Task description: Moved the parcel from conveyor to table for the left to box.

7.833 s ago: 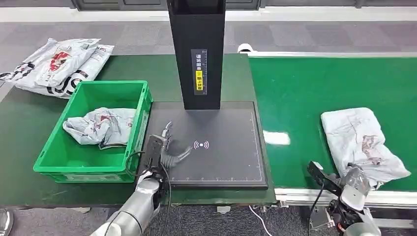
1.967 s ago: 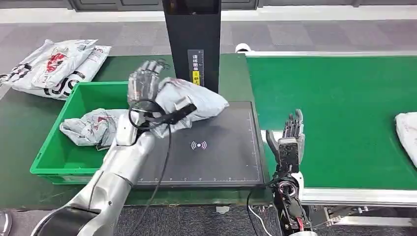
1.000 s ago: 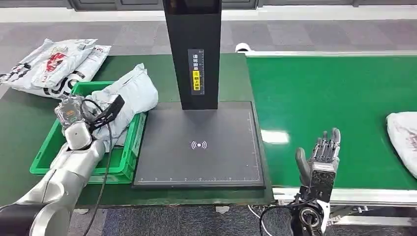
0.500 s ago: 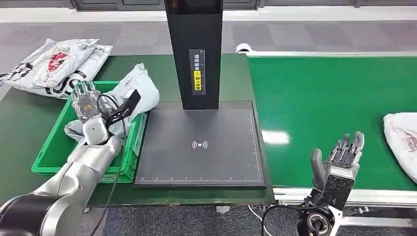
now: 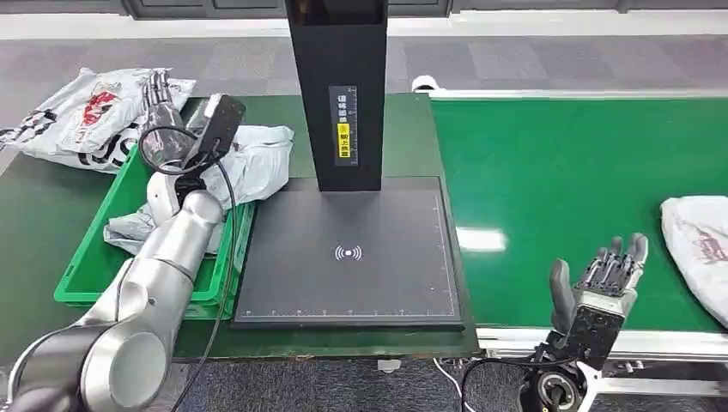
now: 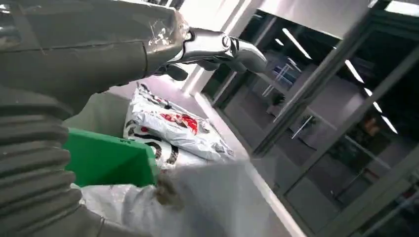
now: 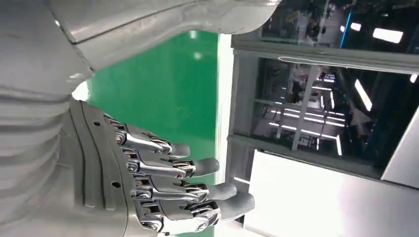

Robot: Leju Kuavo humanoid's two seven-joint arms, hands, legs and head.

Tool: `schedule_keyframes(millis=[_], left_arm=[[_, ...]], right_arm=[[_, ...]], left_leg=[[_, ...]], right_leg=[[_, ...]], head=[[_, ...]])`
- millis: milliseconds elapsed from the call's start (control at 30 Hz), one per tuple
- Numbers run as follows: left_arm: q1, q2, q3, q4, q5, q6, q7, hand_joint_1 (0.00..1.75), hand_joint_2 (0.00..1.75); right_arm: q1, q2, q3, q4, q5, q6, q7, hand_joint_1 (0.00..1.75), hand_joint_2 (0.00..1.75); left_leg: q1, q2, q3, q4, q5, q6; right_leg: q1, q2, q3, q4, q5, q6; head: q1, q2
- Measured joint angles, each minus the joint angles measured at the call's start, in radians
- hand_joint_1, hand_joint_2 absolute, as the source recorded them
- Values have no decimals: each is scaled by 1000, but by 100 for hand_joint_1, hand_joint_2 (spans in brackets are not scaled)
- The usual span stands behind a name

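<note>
A grey-white parcel (image 5: pixel 255 158) lies across the far right corner of the green box (image 5: pixel 96 257), partly over its rim; in the left wrist view the parcel (image 6: pixel 212 207) sits just beneath the hand. My left hand (image 5: pixel 158 93) is raised above the box's far edge, fingers (image 6: pixel 232 47) stretched out and holding nothing. A second crumpled parcel (image 5: pixel 129 230) rests inside the box. My right hand (image 5: pixel 603 276) stands upright at the conveyor's near edge with fingers (image 7: pixel 163 190) spread and empty. Another parcel (image 5: pixel 697 251) lies on the green conveyor (image 5: pixel 558 172) at the far right.
A black scanner post (image 5: pixel 336 86) stands behind the dark scan pad (image 5: pixel 352 275) between box and conveyor. A heap of printed parcels (image 5: pixel 69 112) lies on the table beyond the box, seen also as the heap (image 6: pixel 170 126) in the left wrist view.
My left hand has let go of the parcel and lifted toward the back; the parcel has settled on the box's right corner. My right hand rose and turned upright. The conveyor parcel crept left.
</note>
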Motion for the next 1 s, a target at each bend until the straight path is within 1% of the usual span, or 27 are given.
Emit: schedule_keyframes(millis=[100, 200, 267, 333, 400, 433, 467, 533, 567, 633, 767, 1000], left_arm=[[0, -8, 21, -14, 1, 0, -7, 0, 0], [0, -23, 61, -41, -11, 0, -87, 0, 0], [0, -36, 83, -52, -67, 2, -100, 0, 0], [2, -51, 91, -55, -183, 2, -69, 0, 0], [6, -63, 90, -57, -305, 2, -3, 0, 0], [13, -68, 84, -58, -347, -2, 48, 0, 0], [22, -69, 68, -61, -335, -8, 106, 0, 0], [33, -70, -47, -45, -268, -6, 229, 0, 0], [35, -69, -93, -27, -262, -4, 245, 0, 0], [36, -74, -144, 8, -271, -16, 236, 0, 0], [42, -80, -201, 66, -274, -43, 215, 0, 0], [43, -84, -231, 105, -274, -48, 213, 0, 0]], right_arm=[[0, 0, 0, 0, 0, 0, 0, 0, 175], [0, 0, 0, 0, -4, -7, -8, 0, 175], [0, 0, 0, 0, -7, -16, -14, 0, 175], [0, 0, 0, 0, -13, -23, -15, 0, 175], [0, 0, 0, 0, -14, -30, -15, 0, 175], [0, 0, 0, 0, -16, -32, -14, 0, 175], [0, 0, 0, 0, -17, -32, -14, 0, 175], [1, 0, 0, -2, -19, -28, -11, 0, 175], [5, 0, 0, -7, -19, -26, -10, 0, 175], [9, 0, 0, -17, -19, -24, -8, 0, 175], [25, 1, 0, -34, -20, -18, -5, 0, 175], [35, 3, 0, -47, -21, -17, -2, 0, 175]], left_leg=[[0, 0, 0, 0, 0, 0], [0, 0, 0, 0, 0, -1], [0, 0, 0, 0, 0, -1], [0, -1, -1, 0, 0, -1], [0, -1, -1, 0, 0, 0], [0, -1, -1, 0, 0, 0], [0, 0, 0, 0, 0, 0], [0, 1, -1, 0, 0, 0], [0, 0, -1, 0, 0, 0], [0, -3, -1, 0, 0, 0], [0, 0, -1, 0, 0, 0], [0, 0, -1, 0, 0, 0]], right_leg=[[1, 0, 0, 0, 0, 0], [1, 0, 0, 0, 0, 0], [1, 0, 0, 0, 0, 0], [1, 0, 0, 0, 0, 0], [0, 0, 0, 0, 0, 0], [0, -1, 0, 0, 0, 0], [0, 0, 0, 0, 0, 0], [0, 1, -1, 0, 0, 0], [0, 0, -1, 0, 0, 0], [0, -2, 0, 0, 0, 0], [0, 1, -1, 0, 0, 0], [0, 1, -1, 0, 0, 0]], head=[[0, 0], [0, 0], [0, 0], [0, 0], [0, 0], [0, 0], [0, 0], [0, 0], [0, 0], [0, 0], [0, 0], [0, 0]])
